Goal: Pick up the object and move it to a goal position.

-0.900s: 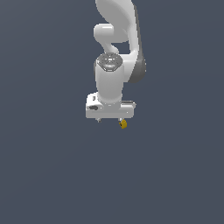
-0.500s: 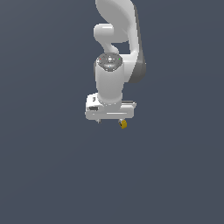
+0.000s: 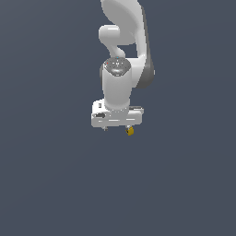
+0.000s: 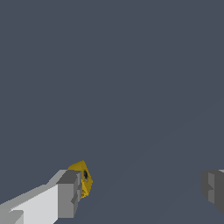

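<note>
The object (image 4: 82,177) is a tiny yellow-orange blocky lump lying right against the inner side of one grey fingertip (image 4: 69,192) in the wrist view. The other fingertip (image 4: 213,187) stands far from it, so my gripper (image 4: 142,188) is open and grips nothing. In the exterior view the white gripper (image 3: 117,127) points downward, and the object (image 3: 130,131) shows just below the hand's end on the exterior view's right. Whether the object rests on the floor or only touches the finger cannot be told.
The white arm (image 3: 123,41) rises above the hand in the exterior view. A plain dark grey-blue surface fills the surroundings in both views, with no other objects showing.
</note>
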### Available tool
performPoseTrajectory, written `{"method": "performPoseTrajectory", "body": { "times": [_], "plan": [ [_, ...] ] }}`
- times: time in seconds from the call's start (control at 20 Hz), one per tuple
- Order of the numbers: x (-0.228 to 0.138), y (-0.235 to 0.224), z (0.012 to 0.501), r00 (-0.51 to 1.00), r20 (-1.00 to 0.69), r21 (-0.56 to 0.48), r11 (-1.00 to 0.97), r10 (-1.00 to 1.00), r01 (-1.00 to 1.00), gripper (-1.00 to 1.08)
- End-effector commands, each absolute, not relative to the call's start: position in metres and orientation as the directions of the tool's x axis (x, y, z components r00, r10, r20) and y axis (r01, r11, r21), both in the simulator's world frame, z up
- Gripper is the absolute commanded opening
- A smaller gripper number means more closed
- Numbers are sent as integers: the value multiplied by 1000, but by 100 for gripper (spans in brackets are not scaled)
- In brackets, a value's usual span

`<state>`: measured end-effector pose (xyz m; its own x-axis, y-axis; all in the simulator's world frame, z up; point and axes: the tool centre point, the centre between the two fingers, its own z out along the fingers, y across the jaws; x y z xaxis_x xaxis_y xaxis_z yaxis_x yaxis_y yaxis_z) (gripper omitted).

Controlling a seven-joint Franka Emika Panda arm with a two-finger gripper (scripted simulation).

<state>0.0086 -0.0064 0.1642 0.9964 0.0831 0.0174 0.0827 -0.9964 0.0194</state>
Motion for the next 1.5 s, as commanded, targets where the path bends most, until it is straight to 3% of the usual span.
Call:
{"method": "performPoseTrajectory", "body": {
  "times": [0.0,0.75,1.45],
  "plan": [
    [5,-1,157,994,15,19,-994,111,111,100],
    [-55,59,82,904,1,4,-904,427,427,100],
    [-65,67,61,883,-1,0,-883,468,468,100]
  ]
}}
